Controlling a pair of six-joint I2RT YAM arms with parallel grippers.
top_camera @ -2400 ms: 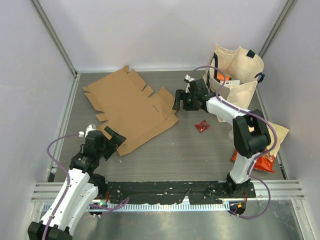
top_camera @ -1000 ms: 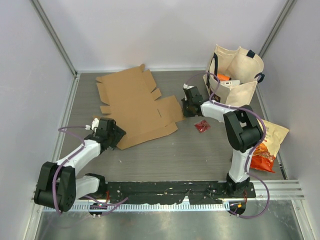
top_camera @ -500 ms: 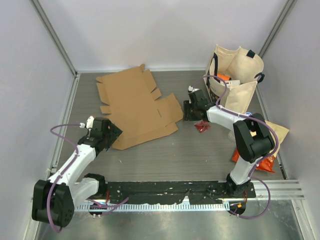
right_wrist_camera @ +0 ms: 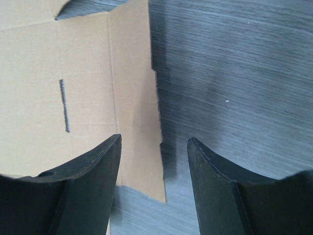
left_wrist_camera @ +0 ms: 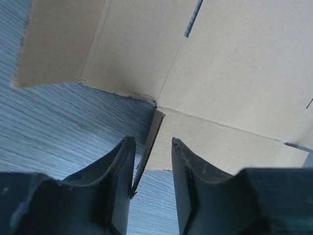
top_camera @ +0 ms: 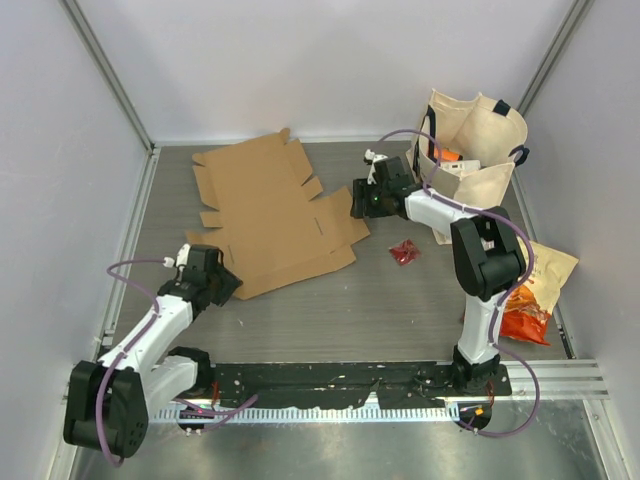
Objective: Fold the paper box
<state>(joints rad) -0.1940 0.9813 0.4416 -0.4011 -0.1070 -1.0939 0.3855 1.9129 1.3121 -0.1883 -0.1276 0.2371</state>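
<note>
On the grey table point(top_camera: 400, 300) the plain brown paper box point(top_camera: 270, 215) lies flat at back left, with bare tabletop in front of it. The left gripper point(left_wrist_camera: 152, 144) has its jaws parted astride the box's near corner flap. The right gripper point(right_wrist_camera: 154, 138) gapes wide over its right edge.

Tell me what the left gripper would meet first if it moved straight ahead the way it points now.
Most likely the paper box: a slightly raised corner flap sits between the fingers of the left gripper, right ahead. Depth is hard to judge.
</note>
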